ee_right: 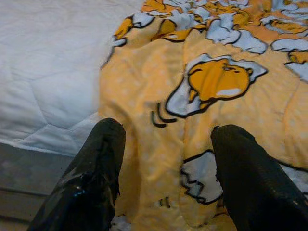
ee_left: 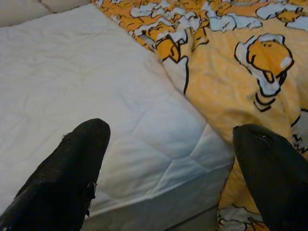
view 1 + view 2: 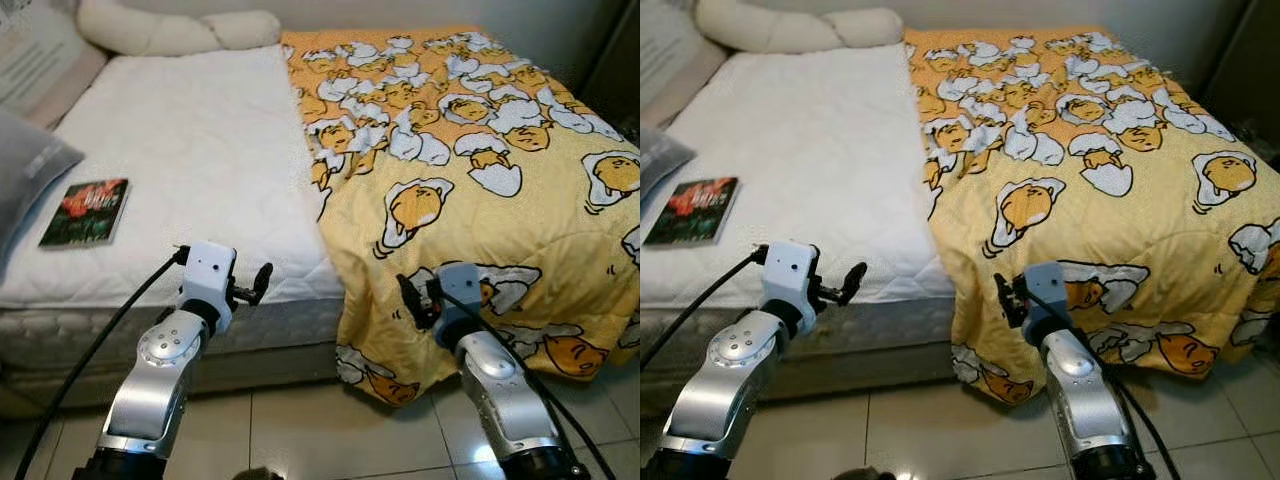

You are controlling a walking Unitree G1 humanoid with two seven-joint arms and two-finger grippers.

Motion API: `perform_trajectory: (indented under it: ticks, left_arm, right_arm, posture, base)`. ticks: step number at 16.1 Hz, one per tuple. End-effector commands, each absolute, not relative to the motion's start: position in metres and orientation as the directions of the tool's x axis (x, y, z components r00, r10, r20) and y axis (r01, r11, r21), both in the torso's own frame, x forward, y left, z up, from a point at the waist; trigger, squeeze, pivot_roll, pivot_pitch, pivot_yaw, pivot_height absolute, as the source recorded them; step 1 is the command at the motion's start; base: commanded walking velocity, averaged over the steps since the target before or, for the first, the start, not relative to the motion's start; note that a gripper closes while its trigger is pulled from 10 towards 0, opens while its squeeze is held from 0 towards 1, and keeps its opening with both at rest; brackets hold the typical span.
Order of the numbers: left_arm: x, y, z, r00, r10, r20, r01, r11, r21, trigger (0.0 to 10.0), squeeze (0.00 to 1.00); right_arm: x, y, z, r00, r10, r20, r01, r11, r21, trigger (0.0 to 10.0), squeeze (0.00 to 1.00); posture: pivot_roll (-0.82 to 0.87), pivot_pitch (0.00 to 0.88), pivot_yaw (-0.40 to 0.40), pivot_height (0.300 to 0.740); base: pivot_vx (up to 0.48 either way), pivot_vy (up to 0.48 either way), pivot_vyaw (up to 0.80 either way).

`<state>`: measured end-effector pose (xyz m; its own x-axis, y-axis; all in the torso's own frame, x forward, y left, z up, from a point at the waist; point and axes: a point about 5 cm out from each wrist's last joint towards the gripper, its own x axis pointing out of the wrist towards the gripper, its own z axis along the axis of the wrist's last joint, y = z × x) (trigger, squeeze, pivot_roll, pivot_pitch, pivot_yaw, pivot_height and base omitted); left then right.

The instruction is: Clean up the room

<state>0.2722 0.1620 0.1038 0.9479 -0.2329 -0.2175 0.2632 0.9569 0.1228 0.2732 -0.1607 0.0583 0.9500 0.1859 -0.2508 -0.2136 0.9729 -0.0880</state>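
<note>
my left gripper [image 3: 262, 281] hovers at the white quilted mattress [image 3: 200, 160] edge, jaws wide, holding nothing. my right gripper [image 3: 412, 298] faces the yellow egg-print quilt [image 3: 470, 190] draped over the bed's right half, jaws wide. dark red-covered book [image 3: 87, 211] lies near the mattress's left edge.

Two silver arms, white wrist blocks, black cables; left gripper [image 3: 262, 280] and right gripper [image 3: 408, 297] are black-fingered.
</note>
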Motion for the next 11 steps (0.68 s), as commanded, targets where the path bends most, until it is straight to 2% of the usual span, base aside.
perform_trajectory:
  ticks: [1, 4, 7, 11]
  left_arm:
    - [0.2739, 0.1660, 0.1059, 0.953, -0.217, -0.211, 0.246, 0.961, 0.124, 10.0, 0.00]
    - [0.2744, 0.1662, 0.1061, 0.955, -0.211, -0.210, 0.239, 0.963, 0.121, 10.0, 0.00]
    - [0.2751, 0.1658, 0.1063, 0.955, -0.208, -0.210, 0.236, 0.964, 0.119, 10.0, 0.00]
    - [0.2743, 0.1660, 0.1059, 0.954, -0.212, -0.213, 0.240, 0.963, 0.119, 10.0, 0.00]
  right_arm:
    - [0.2800, -0.1561, 0.0676, 0.953, 0.204, -0.224, -0.230, 0.968, -0.096, 10.0, 0.00]
    - [0.2821, -0.1566, 0.0686, 0.953, 0.202, -0.227, -0.230, 0.968, -0.105, 10.0, 0.00]
    - [0.2847, -0.1566, 0.0700, 0.952, 0.204, -0.226, -0.235, 0.965, -0.116, 10.0, 0.00]
    - [0.2869, -0.1570, 0.0697, 0.954, 0.187, -0.233, -0.214, 0.972, -0.096, 10.0, 0.00]
  posture:
    - [-0.04, 0.000, 0.022, 0.740]
    - [-0.04, 0.000, 0.021, 0.740]
    - [-0.04, 0.000, 0.019, 0.740]
    - [-0.03, 0.000, 0.015, 0.740]
  base:
    - [0.368, 0.000, 0.00]
    - [0.396, 0.000, 0.00]
    - [0.415, 0.000, 0.80]
    - [0.413, 0.000, 0.00]
